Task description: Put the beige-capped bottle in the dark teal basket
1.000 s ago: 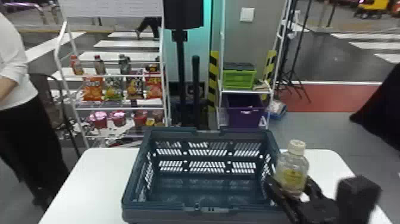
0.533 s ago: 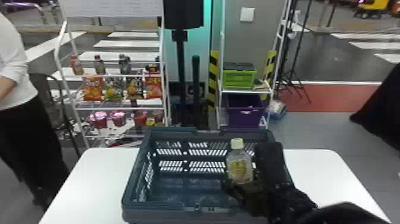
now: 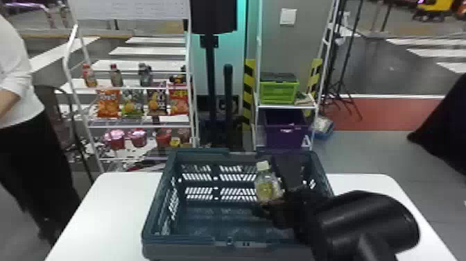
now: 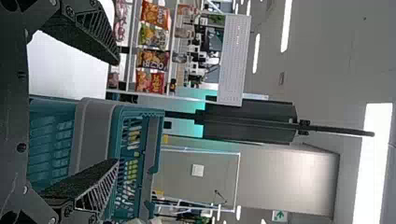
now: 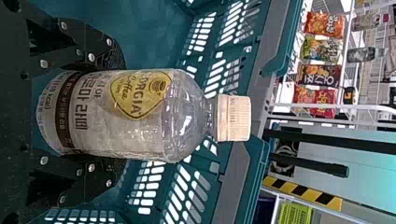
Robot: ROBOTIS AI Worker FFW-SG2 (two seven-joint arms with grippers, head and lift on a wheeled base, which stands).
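Note:
My right gripper (image 3: 268, 207) holds the beige-capped bottle (image 3: 267, 185) nearly upright within the right half of the dark teal basket (image 3: 155, 208). In the right wrist view, the bottle (image 5: 135, 115) lies between the two black fingers of the right gripper (image 5: 93, 115), which are shut on its lower part, and its beige cap (image 5: 234, 118) points away from them. Basket walls (image 5: 275, 46) stand around it there. In the left wrist view, my left gripper (image 4: 114, 112) has its fingers wide apart, nothing between them up close, with the basket (image 4: 135, 114) beyond.
The white table (image 3: 100, 208) carries the basket. Behind it stand a shelf rack (image 3: 138, 124) with snack bags, cups and small bottles, and another rack holding a green crate (image 3: 279, 93) and a purple bin (image 3: 285, 128).
From the basket's right side, the right gripper has carried the bottle left to within the basket's outline, then slightly farther from me. The basket has stayed put.

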